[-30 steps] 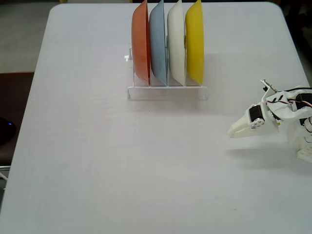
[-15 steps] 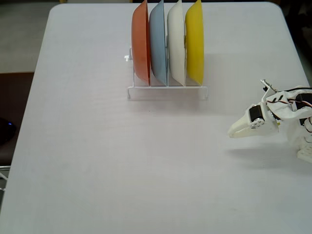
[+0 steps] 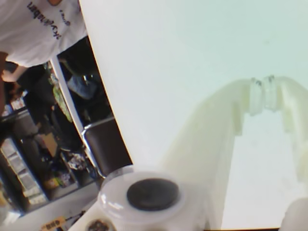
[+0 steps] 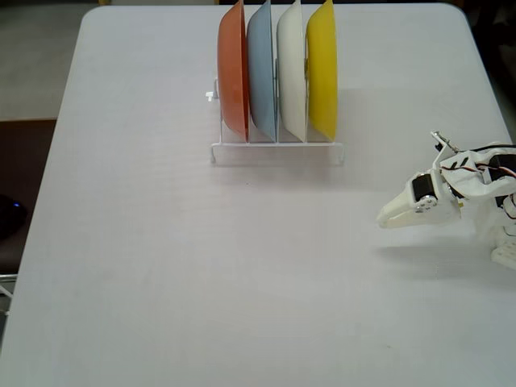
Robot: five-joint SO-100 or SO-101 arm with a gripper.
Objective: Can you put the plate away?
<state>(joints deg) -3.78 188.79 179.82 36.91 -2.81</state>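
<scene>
Your bright yellow, glossy round plastic plate (image 4: pixel 322 68) is standing on edge in the white wire dish rack (image 4: pixel 276 151), in the rightmost slot as the fixed view shows it. To its left sit the cream-white plate (image 4: pixel 292 71), the pale blue plate (image 4: pixel 261 71) and the orange plate (image 4: pixel 233 68): 4 plates, 4 slots filled, all upright and close together. By that layout I'd call the putting-away done, or nearly so; nothing is left loose on the table.

Your white two-finger gripper (image 4: pixel 385 218) hangs over the right side of the white table (image 4: pixel 161 258), well apart from the rack and carrying nothing. In the wrist view the gripper (image 3: pixel 263 94) has its fingertips meeting, so it's closed down on empty air, with only bare tabletop under it.

Room to move looks generous. The whole near half of the table is open, and so is the strip between the gripper and the rack. Mind the table's right edge, which runs just beside the arm in the fixed view, and in the wrist view the table edge drops away to a dark chair (image 3: pixel 106 149) and clutter beyond. What remains, in my judgement, is parking the arm clear.
</scene>
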